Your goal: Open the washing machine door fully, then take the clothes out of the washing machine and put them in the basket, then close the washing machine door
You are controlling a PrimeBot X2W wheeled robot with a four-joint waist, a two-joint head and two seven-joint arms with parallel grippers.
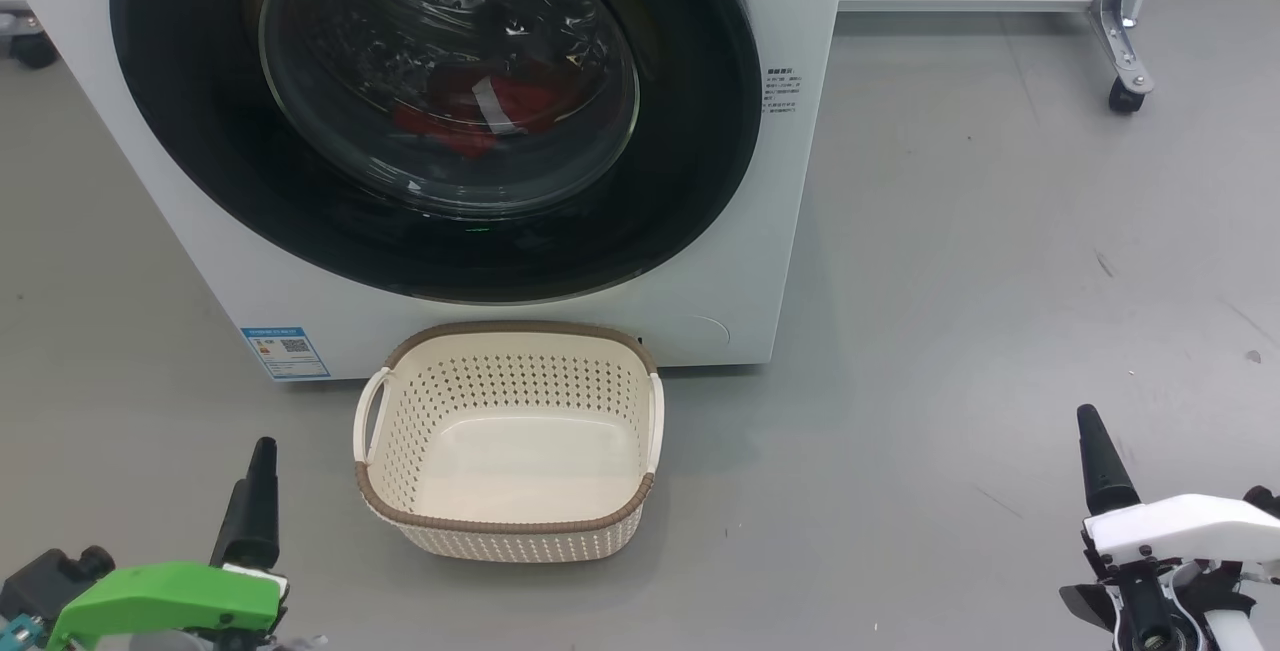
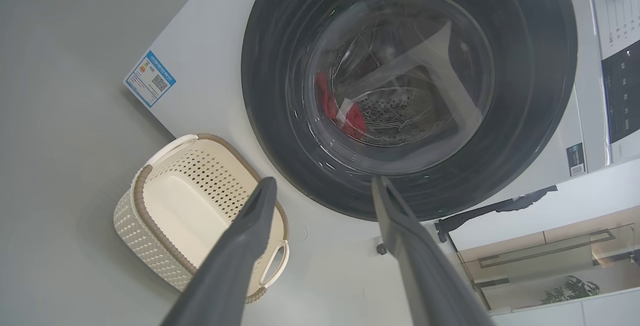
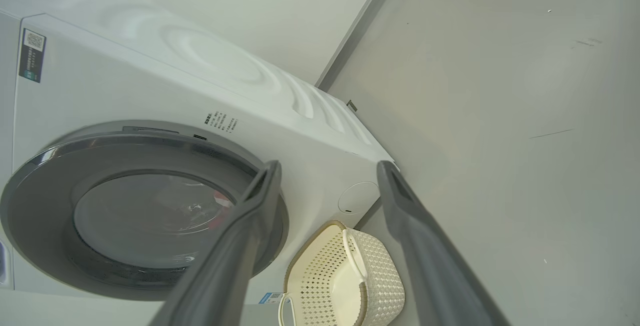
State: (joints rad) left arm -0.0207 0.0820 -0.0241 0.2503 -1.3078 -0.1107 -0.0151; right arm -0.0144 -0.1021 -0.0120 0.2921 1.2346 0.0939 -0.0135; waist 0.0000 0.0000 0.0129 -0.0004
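Observation:
The white washing machine (image 1: 790, 181) fills the upper left of the head view. The washing machine door (image 1: 690, 131), with a glossy black rim and glass centre, is closed. Red clothes (image 1: 470, 111) with a white strip lie inside the drum behind the glass; they are also visible in the left wrist view as clothes (image 2: 350, 113). The cream perforated basket (image 1: 520, 541) stands empty on the floor right in front of the machine. My left gripper (image 2: 324, 180) is open, low at the left of the basket and well short of the door. My right gripper (image 3: 327, 163) is open, far to the right.
A blue label (image 1: 285, 353) sits on the machine's lower left corner. A metal leg on a caster (image 1: 1125, 81) stands at the back right, and another wheel (image 1: 30, 46) at the far left. Grey floor (image 1: 1000, 281) stretches to the machine's right.

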